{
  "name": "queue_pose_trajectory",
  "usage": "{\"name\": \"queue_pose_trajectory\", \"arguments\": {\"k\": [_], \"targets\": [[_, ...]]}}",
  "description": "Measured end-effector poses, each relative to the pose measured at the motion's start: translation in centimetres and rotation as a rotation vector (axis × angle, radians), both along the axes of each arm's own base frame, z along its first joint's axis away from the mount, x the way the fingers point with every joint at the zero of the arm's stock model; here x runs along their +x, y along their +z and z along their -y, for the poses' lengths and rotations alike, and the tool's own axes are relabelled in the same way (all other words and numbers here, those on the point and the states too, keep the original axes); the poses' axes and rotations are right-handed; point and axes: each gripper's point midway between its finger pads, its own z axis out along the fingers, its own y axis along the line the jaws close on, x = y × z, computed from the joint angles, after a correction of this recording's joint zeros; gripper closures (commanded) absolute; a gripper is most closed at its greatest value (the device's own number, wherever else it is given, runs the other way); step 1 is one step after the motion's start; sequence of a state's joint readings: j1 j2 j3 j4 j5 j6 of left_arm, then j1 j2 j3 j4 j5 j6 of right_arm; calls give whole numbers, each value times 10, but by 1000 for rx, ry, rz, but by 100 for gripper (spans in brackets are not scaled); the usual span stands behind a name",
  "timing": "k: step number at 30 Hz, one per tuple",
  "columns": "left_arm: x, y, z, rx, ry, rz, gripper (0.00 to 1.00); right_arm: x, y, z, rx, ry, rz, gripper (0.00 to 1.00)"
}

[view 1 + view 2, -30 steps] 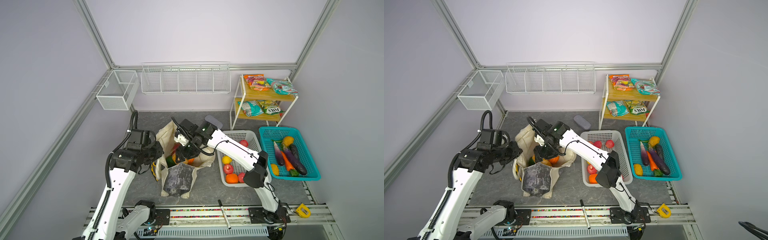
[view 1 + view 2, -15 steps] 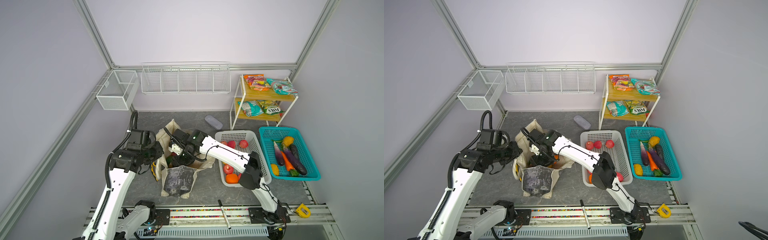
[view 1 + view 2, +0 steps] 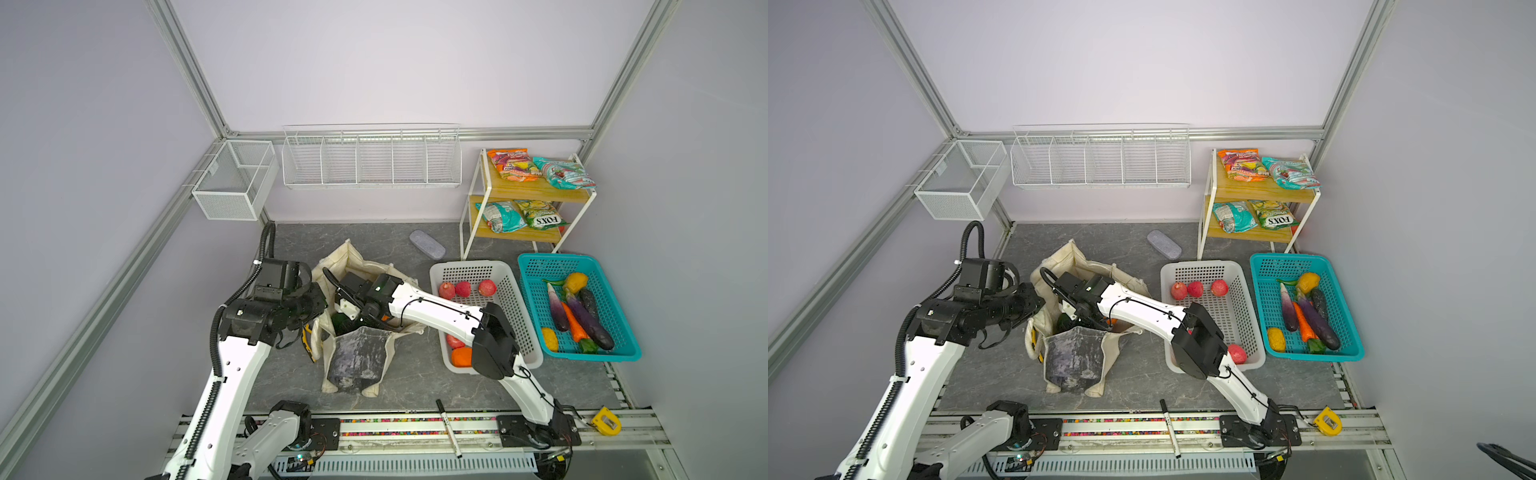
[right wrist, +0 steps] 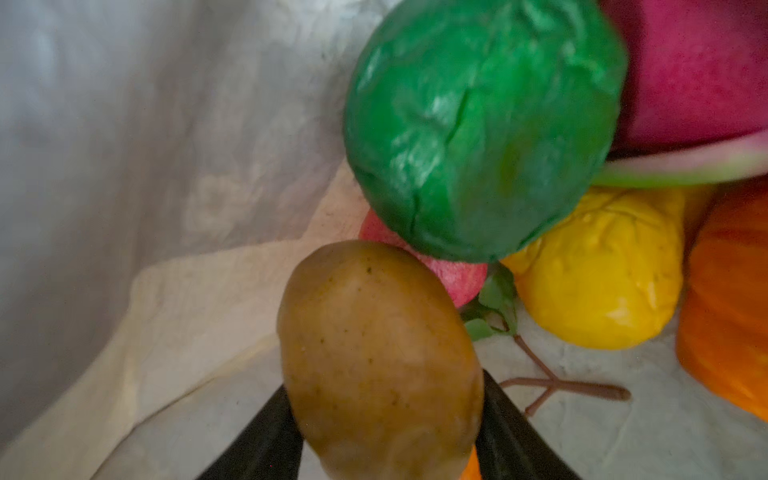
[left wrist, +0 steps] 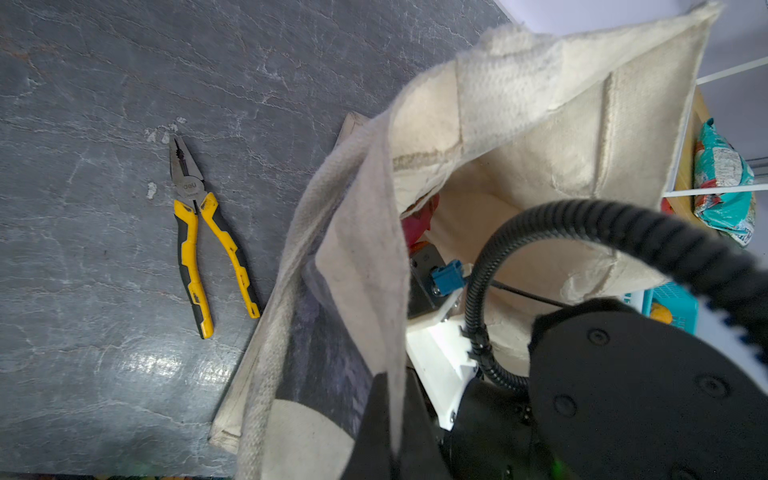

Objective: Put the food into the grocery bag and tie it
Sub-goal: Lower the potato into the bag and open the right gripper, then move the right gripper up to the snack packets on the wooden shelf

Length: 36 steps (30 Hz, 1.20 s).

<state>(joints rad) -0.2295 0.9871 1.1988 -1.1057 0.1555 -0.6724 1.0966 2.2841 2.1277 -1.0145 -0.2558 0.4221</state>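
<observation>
The cream grocery bag [image 3: 357, 361] [image 3: 1075, 357] stands open mid-table, marbled panel facing front. My left gripper [image 5: 392, 436] is shut on the bag's rim cloth at its left side, seen in both top views [image 3: 320, 307] [image 3: 1038, 303]. My right gripper [image 4: 384, 386] is down inside the bag [image 3: 357, 320], its two fingers pressed against the sides of a brown potato [image 4: 374, 332]. Just past it lie food pieces: a green vegetable [image 4: 478, 124], a pink dragon fruit [image 4: 685, 70], a red apple [image 4: 457, 274], a yellow piece [image 4: 598, 274] and an orange pumpkin [image 4: 731, 299].
Yellow-handled pliers [image 5: 195, 232] lie on the table left of the bag. A white basket [image 3: 473, 270] with red and orange fruit and a teal basket [image 3: 582, 262] with vegetables stand to the right. A grey case [image 3: 427, 244] and a snack shelf [image 3: 532, 191] are behind.
My right gripper has moved left and down into the bag's mouth with the potato. The left arm has kept its hold on the rim.
</observation>
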Motion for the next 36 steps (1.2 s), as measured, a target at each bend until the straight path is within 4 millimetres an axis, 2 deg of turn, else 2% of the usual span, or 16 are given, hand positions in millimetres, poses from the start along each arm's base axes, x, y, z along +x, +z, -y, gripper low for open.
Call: {"name": "queue_pose_trajectory", "arguments": {"k": [12, 16, 17, 18, 19, 23, 29, 36], "targets": [[-3, 1, -1, 1, -2, 4, 100, 10, -6, 5, -34, -19, 58, 14], [-4, 2, -1, 1, -2, 5, 100, 15, 0, 8, -49, -21, 88, 3], [-4, 2, -1, 1, -2, 6, 100, 16, 2, 8, -49, -23, 97, 4], [-4, 2, -1, 1, -2, 6, 100, 18, 7, 8, -46, -26, 108, 11], [-4, 2, -1, 1, -2, 6, 100, 20, 11, 8, -44, -31, 119, 12], [-4, 2, -1, 1, -2, 6, 100, 29, 35, 8, -23, -36, 174, 12], [-4, 2, -1, 1, -2, 6, 99, 51, 85, 12, 42, -79, 258, 12], [-3, 1, -1, 2, -2, 0, 99, 85, 144, 35, 109, -173, 366, 12]]}}
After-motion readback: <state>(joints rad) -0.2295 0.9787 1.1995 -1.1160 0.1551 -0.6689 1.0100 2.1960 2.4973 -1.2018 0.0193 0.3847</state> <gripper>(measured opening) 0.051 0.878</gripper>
